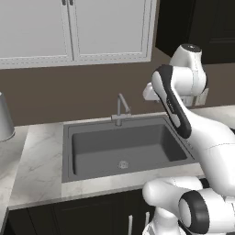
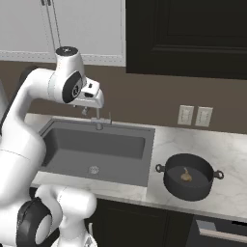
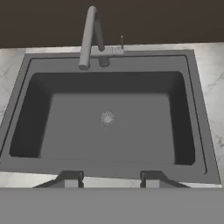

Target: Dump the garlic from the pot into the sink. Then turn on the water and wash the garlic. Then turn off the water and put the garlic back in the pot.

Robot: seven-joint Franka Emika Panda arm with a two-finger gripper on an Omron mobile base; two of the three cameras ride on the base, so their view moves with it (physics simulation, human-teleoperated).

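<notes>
The black pot (image 2: 188, 183) stands on the marble counter right of the sink (image 2: 111, 144), with the small tan garlic (image 2: 185, 176) lying on its bottom. The dark grey sink (image 1: 101, 151) holds nothing but its silver drain (image 3: 107, 118), and no water runs from the thin grey faucet (image 3: 89, 36). My gripper (image 2: 86, 110) hangs high over the sink, well left of the pot. In the hand view the gripper (image 3: 111, 180) is open, its fingertips (image 3: 72, 179) wide apart with nothing between them, looking down into the basin (image 3: 131, 131).
A grey metal vessel (image 1: 4, 120) stands on the counter at the far left. White upper cabinets (image 1: 73, 30) and dark ones (image 2: 188, 36) hang above. Two wall outlets (image 2: 185, 115) sit behind the pot. My own arm (image 1: 176, 108) crosses the sink's right side.
</notes>
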